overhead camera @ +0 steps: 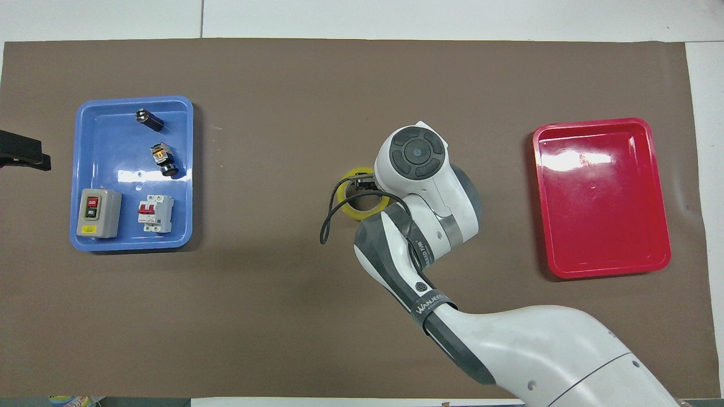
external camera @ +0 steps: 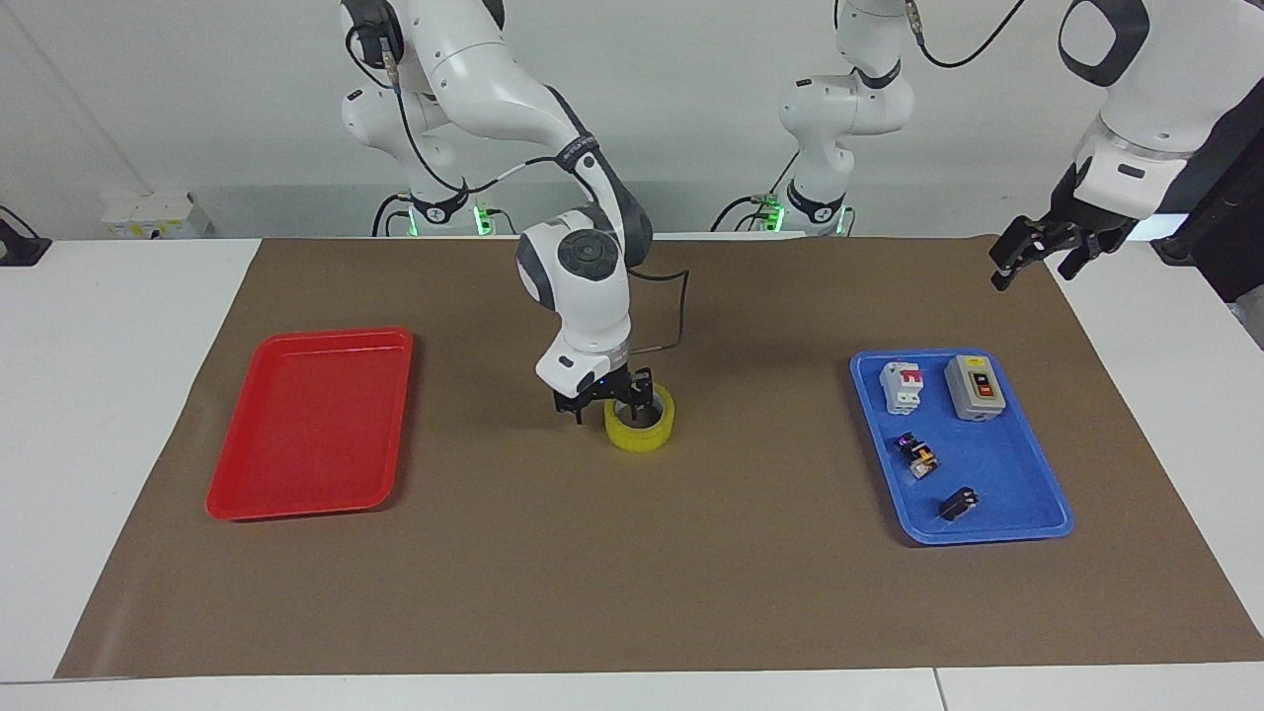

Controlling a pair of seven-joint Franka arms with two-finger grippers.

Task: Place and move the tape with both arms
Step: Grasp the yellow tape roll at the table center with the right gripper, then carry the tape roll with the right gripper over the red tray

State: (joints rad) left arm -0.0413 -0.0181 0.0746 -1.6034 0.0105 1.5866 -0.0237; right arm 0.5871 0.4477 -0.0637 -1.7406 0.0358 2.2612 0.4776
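The yellow tape roll (external camera: 642,434) lies flat on the brown mat in the middle of the table. My right gripper (external camera: 607,405) is down at the roll, open. One finger reaches into the roll's hole and the other stands outside its wall, toward the red tray. In the overhead view the right arm's wrist covers a small part of the tape (overhead camera: 344,204), and only part of the right gripper (overhead camera: 362,182) shows. My left gripper (external camera: 1037,259) is open and empty, raised over the mat's edge at the left arm's end, and shows at the overhead view's edge (overhead camera: 22,158).
A red tray (external camera: 311,425) lies toward the right arm's end. A blue tray (external camera: 997,474) toward the left arm's end holds a grey switch box (external camera: 974,386), a white and red breaker (external camera: 902,386) and two small parts.
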